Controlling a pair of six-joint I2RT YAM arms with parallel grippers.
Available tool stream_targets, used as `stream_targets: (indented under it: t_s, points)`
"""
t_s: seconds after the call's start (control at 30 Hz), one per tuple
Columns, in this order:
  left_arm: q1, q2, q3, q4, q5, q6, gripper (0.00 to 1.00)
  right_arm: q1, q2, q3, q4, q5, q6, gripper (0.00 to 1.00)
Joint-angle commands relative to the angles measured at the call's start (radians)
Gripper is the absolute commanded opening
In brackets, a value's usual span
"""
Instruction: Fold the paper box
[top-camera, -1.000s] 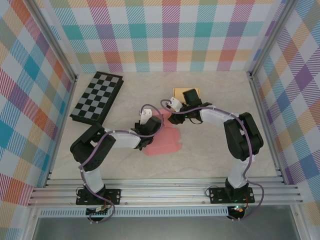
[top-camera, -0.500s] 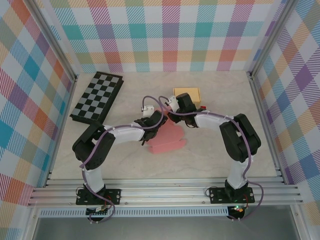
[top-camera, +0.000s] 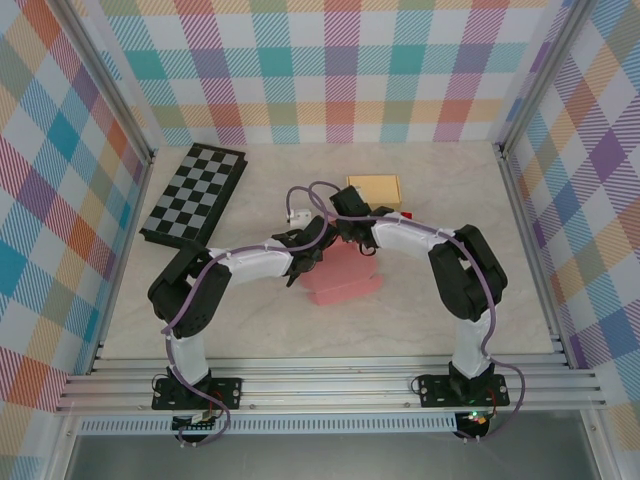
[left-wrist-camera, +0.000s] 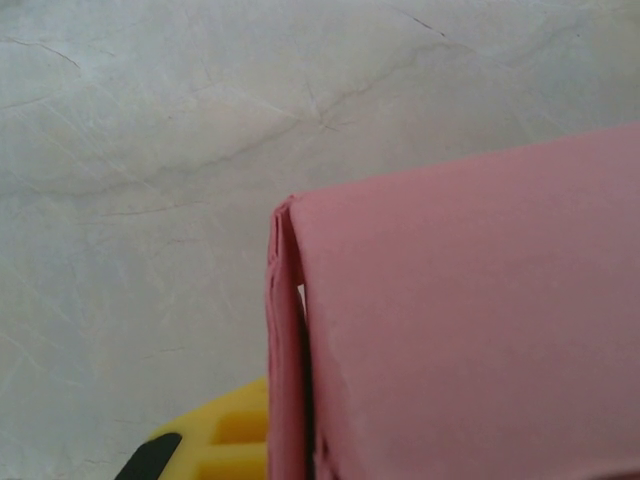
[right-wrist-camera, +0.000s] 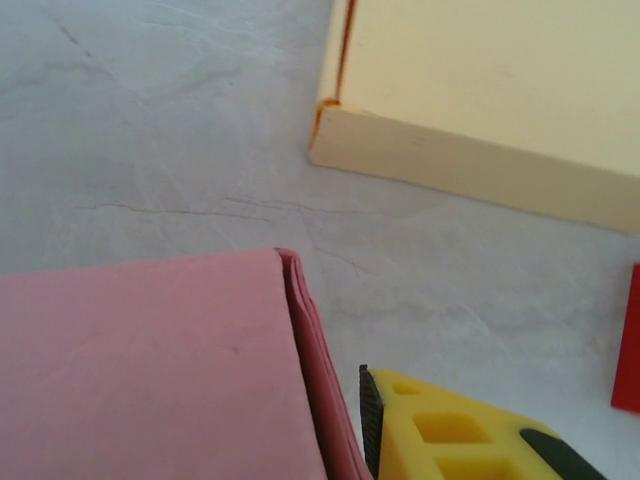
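Starting near: bare desk (top-camera: 250, 330) in front of the arm bases, then the pink box (top-camera: 345, 282) sat mid-desk, part folded by the look of it. Parked right between the arms, probably so as to be reachable from both sides. Next up, left hand (top-camera: 312, 252) on the box's far left corner, pressed together and seemingly pinching the doubled paper edge, one yellow finger (left-wrist-camera: 225, 440) snug against it. Guessing at the reason: pinning the fold against springing back. Right hand (top-camera: 358, 245) on the far right corner, one finger (right-wrist-camera: 450, 440) just beside the pink edge, the other hidden behind paper, so can't tell whether spread or gripping. Mirrored on purpose, most likely, to work both ends of the same wall together. Further back: small red bit (top-camera: 405, 213), then a yellow box (top-camera: 373, 187) touching nothing pink, and a board (top-camera: 193, 195) far left, well apart from the work. Probably just parked out of the way.
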Motion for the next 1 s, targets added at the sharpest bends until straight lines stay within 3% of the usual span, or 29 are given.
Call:
stream_targets:
  t_s: [0.0, 0.13, 0.27, 0.5, 0.77, 0.97]
  points:
    - [-0.007, 0.017, 0.012, -0.099, -0.015, -0.023, 0.05, -0.015, 0.009, 0.024, -0.117, 0.111, 0.145, 0.3]
    - [-0.007, 0.018, 0.015, -0.104, -0.01, -0.025, 0.05, -0.014, -0.002, 0.018, -0.11, 0.103, 0.166, 0.31]
    - [0.0, 0.029, 0.022, -0.112, -0.003, -0.027, 0.05, -0.014, -0.027, 0.0, -0.039, -0.082, 0.129, 0.36]
    - [0.021, 0.036, 0.024, -0.128, 0.024, -0.038, 0.05, -0.017, -0.093, -0.07, 0.022, -0.289, 0.031, 0.41]
    - [0.037, 0.041, 0.021, -0.129, 0.059, -0.05, 0.05, -0.023, -0.089, -0.162, 0.087, -0.305, -0.011, 0.44]
    - [0.041, 0.039, 0.017, -0.136, 0.068, -0.052, 0.05, -0.023, -0.078, -0.193, 0.121, -0.207, -0.017, 0.44]
